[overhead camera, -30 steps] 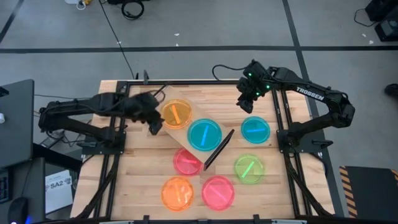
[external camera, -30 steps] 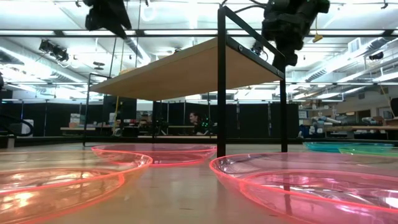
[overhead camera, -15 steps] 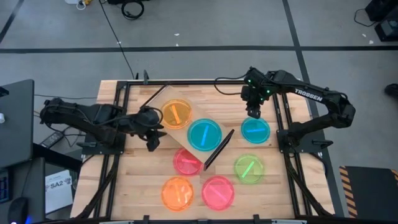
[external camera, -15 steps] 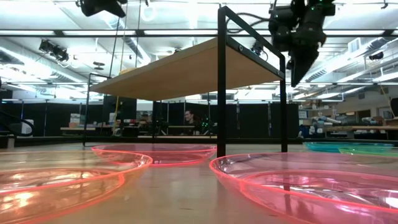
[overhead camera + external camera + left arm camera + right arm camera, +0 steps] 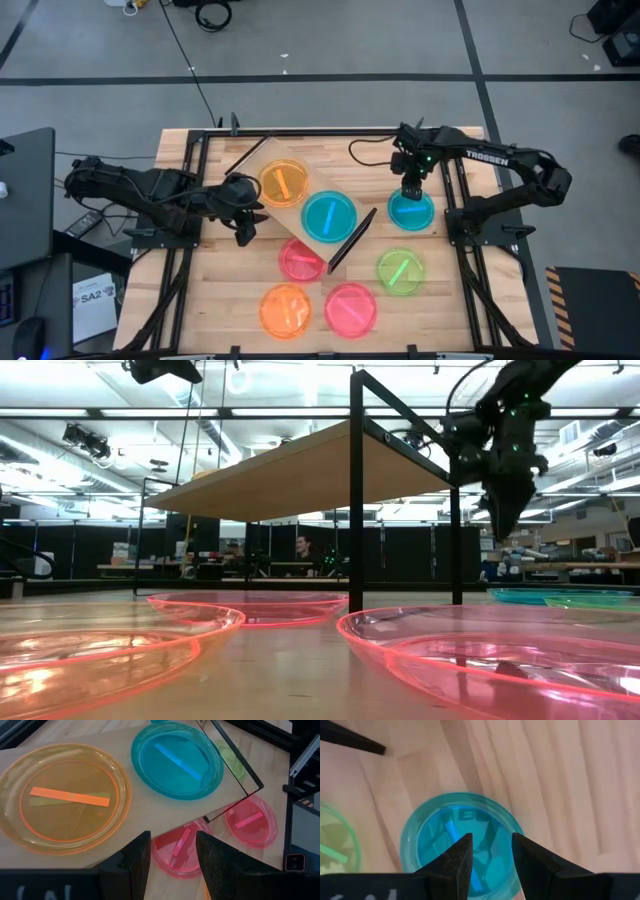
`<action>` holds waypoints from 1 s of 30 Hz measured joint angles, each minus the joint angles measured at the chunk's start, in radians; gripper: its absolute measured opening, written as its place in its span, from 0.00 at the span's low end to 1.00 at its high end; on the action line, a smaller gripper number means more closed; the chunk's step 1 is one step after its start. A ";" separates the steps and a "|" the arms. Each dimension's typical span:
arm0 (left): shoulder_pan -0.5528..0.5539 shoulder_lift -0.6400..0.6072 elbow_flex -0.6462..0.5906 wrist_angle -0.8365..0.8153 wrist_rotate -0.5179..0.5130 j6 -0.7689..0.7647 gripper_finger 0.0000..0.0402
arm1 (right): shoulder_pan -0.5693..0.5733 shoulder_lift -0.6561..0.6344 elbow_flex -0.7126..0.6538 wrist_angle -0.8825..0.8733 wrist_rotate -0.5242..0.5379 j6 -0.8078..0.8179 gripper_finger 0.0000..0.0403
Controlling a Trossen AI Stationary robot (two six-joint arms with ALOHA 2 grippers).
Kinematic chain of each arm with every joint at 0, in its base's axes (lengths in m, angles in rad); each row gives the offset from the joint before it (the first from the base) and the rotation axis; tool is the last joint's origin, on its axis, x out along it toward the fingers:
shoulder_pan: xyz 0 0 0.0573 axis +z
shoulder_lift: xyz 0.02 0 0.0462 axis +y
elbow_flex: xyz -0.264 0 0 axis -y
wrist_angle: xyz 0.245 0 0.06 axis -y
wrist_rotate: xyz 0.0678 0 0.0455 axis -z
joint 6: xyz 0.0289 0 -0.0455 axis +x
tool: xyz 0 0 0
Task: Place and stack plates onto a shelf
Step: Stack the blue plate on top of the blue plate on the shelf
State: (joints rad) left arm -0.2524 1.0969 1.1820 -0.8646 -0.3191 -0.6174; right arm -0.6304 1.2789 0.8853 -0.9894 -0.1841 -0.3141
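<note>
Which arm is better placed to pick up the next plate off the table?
The right. The right gripper hangs open directly above the cyan plate on the table, fingers pointing down at it. The left gripper sits open by the shelf's edge, over bare table with no loose plate beneath.

Robotics lab or research workshop. Slatted wooden worktop (image 5: 225, 290) sits in a black metal frame (image 5: 186, 262) on grey floor (image 5: 330, 35) marked with dark tape lines (image 5: 300, 77); loose cables (image 5: 210, 14) on the floor. Two dark arms mounted at the sides, the right one (image 5: 520, 170) with maker's lettering. Low view shows a big open hall: rows of ceiling strip lights (image 5: 90, 412), black partitions (image 5: 400, 565), benches with equipment (image 5: 560, 567), a person (image 5: 303, 552) seated far back. Monitor edge (image 5: 25, 195) beside the worktop.
</note>
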 joint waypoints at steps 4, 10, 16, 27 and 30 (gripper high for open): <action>0.000 0.000 0.000 0.000 0.000 0.000 0.41 | -0.001 0.000 -0.072 0.111 0.000 -0.003 0.36; 0.000 0.000 0.000 0.000 0.000 0.000 0.41 | -0.017 0.000 -0.148 0.264 0.004 -0.011 0.36; 0.000 0.000 0.000 0.000 0.000 0.000 0.41 | -0.036 0.000 -0.200 0.299 0.000 -0.105 0.36; 0.000 0.000 0.000 0.000 0.000 0.000 0.41 | -0.067 0.001 -0.279 0.437 0.000 -0.109 0.36; 0.000 0.000 0.000 0.000 0.000 0.000 0.41 | -0.077 0.001 -0.295 0.441 0.000 -0.109 0.36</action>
State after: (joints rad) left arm -0.2521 1.0973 1.1824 -0.8646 -0.3191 -0.6178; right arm -0.7075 1.2797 0.5907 -0.5487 -0.1841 -0.4229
